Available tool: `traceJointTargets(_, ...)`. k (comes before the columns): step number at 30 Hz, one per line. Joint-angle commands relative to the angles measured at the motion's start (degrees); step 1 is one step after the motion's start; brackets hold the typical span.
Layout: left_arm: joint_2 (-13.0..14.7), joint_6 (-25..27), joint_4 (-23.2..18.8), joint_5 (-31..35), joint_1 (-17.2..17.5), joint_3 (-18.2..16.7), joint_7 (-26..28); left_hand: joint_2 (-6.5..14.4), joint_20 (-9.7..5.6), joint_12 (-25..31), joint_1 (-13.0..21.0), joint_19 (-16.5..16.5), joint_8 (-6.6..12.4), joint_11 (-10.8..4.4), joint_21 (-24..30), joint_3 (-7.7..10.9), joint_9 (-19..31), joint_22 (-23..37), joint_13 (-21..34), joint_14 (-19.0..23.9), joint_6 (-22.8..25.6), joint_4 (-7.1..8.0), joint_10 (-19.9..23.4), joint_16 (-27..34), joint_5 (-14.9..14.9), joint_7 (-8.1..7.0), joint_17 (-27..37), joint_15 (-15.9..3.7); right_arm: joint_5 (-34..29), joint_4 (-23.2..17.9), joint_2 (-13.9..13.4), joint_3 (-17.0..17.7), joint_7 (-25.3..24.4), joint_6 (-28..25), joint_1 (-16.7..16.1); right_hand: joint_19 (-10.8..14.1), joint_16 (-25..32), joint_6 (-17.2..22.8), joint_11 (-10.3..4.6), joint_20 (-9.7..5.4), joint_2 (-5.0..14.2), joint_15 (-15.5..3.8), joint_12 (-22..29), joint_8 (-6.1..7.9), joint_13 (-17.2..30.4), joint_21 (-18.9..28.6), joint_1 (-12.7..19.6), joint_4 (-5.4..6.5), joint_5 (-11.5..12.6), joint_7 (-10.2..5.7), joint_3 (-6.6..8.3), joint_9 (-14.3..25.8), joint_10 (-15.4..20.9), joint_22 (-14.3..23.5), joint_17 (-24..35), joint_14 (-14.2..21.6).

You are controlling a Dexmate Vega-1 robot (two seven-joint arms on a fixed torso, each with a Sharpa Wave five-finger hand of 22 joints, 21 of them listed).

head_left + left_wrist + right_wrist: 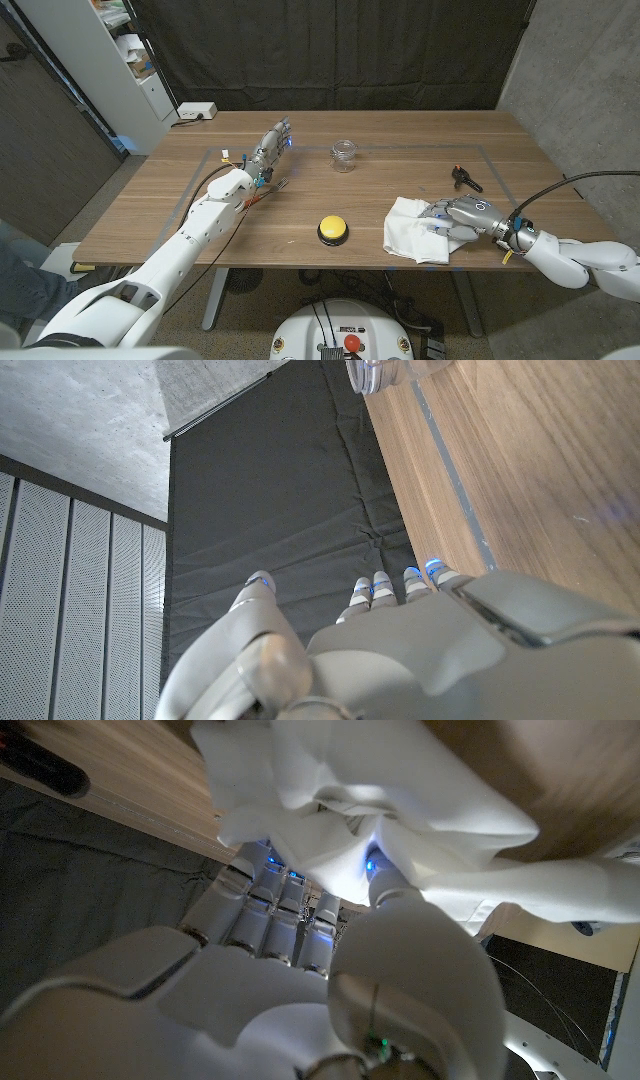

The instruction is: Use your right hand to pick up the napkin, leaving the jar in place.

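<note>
- The napkin (415, 229) lies crumpled at the lower right of the head view, close to the table's near edge, with bare wood between it and the right-hand edge.
- The right hand (462, 216) comes in from the lower right and sits on the napkin's right side; in the right wrist view its fingers (290, 915) and thumb are closed into the white cloth (380, 810), bunching folds between them (a grip on the fabric, which still touches the table in the head view).
- The jar (344, 155), clear glass and upright, stands in the upper middle of the head view, well apart from the napkin, with open wood all around it; its rim (385, 374) shows at the top edge of the left wrist view.
- The left hand (271, 147) stands at the upper left-centre of the head view, left of the jar and apart from it, fingers extended and holding nothing; in the left wrist view the fingertips (378, 586) reach out past the table's far edge toward the dark curtain.
- A yellow button (333, 230) sits at the lower centre, between the two arms and left of the napkin, not touching it.
- A small black object (465, 178) lies above the right hand, near the blue tape line (500, 172) that runs along the table (180, 215) inside its edges.
- A white box (196, 111) rests on the table's far left corner.
</note>
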Motion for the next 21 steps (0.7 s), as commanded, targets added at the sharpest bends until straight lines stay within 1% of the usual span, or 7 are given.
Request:
traceJointTargets(1,-0.2,-0.2,0.4,-0.1,-0.1,-0.1,-0.2,0.3,0.42,0.4,-0.2,-4.6,0.41,-0.01,0.3,0.05,0.2,0.2,0.1,-0.9,0.3,-0.20,-0.3,0.2,-0.1,-0.07,0.3,0.24,-0.4,0.4,0.4,-0.2,-2.7,-0.3,0.7,0.6,0.1,1.5,0.40,-0.33,0.36,-4.15,0.7,0.63,0.4,0.1,1.2,-0.30,-0.4,0.03,0.46,0.3,1.2,0.2,0.4,1.0)
traceJointTargets(4,-0.3,-0.5,0.6,0.0,-0.1,-0.1,-0.2,0.3,0.39,0.4,-0.2,-4.6,0.42,-0.01,0.3,0.04,0.2,0.2,0.1,-0.8,0.3,-0.21,-0.3,0.2,-0.1,-0.07,0.3,0.24,-0.3,0.0,0.2,-0.1,-3.1,-0.5,0.6,0.7,0.1,2.9,0.27,-0.52,0.71,-4.25,1.4,0.91,0.6,0.1,2.3,-0.42,-0.9,0.54,0.45,0.4,2.7,0.3,0.5,1.2)
traceJointTargets(7,-0.3,-0.6,0.7,0.0,-0.1,-0.1,-0.4,0.3,0.35,0.5,-0.3,-4.6,0.44,-0.06,0.3,0.03,0.2,0.2,0.1,-0.9,0.3,-0.23,-0.3,0.2,-0.1,-0.11,0.3,0.17,-0.3,-0.3,-0.1,0.2,-3.8,-0.8,0.4,0.8,0.3,3.2,0.28,-0.67,1.09,-4.66,1.9,0.79,0.8,0.1,3.7,-0.83,-1.2,0.58,0.72,0.4,3.8,0.3,0.7,1.8)
traceJointTargets(11,-0.4,-0.9,1.1,-0.2,-0.2,-0.1,-0.8,0.3,0.30,0.5,-0.3,-4.7,0.44,0.04,0.3,0.01,0.2,0.2,0.1,-0.9,0.4,-0.26,-0.3,0.2,-0.1,-0.11,0.3,0.14,-0.6,-0.8,-0.3,0.6,-5.1,-1.3,0.0,1.0,1.5,4.0,-0.12,-1.25,2.01,-5.75,2.3,0.71,1.2,0.2,6.1,-1.04,-1.9,0.75,0.84,0.6,4.1,0.4,1.8,3.1)
traceJointTargets(12,-0.4,-0.9,1.1,-0.2,-0.3,-0.1,-0.8,0.3,0.28,0.5,-0.3,-4.7,0.45,0.03,0.3,0.00,0.2,0.2,0.1,-0.9,0.4,-0.27,-0.3,0.2,-0.1,-0.15,0.3,0.12,-0.6,-0.8,-0.3,0.5,-5.1,-1.4,0.0,0.9,1.6,4.0,-0.04,-1.32,2.26,-5.92,2.4,0.66,1.3,0.1,6.5,-1.05,-2.0,0.68,0.91,0.6,4.1,0.4,2.0,3.1)
traceJointTargets(16,-0.5,-1.1,1.0,-0.2,-0.1,-0.2,-0.8,0.3,0.41,0.5,-0.3,-4.6,0.45,0.08,0.3,-0.01,0.2,0.2,0.1,-0.8,0.4,-0.29,-0.3,0.3,-0.1,-0.07,0.3,0.22,-0.6,-1.5,-0.7,1.0,-6.2,-1.9,-0.5,1.0,2.1,4.5,-0.67,-1.77,3.26,-6.63,2.7,0.53,1.7,0.2,8.5,-1.09,-2.7,0.57,1.06,0.7,4.3,0.4,2.9,3.3)
traceJointTargets(21,-0.5,-1.2,1.1,-0.3,0.0,-0.3,-0.9,0.4,0.34,0.5,-0.3,-4.7,0.45,0.11,0.3,-0.03,0.2,0.2,0.1,-0.9,0.4,-0.32,-0.3,0.2,-0.1,-0.12,0.3,0.19,-0.3,-2.2,-1.2,1.5,-6.5,-2.2,-0.9,1.4,2.8,4.9,-0.81,-2.11,3.84,-7.03,3.1,0.49,2.0,0.4,9.6,-0.92,-3.4,0.40,0.87,0.8,4.7,0.5,3.8,3.8)
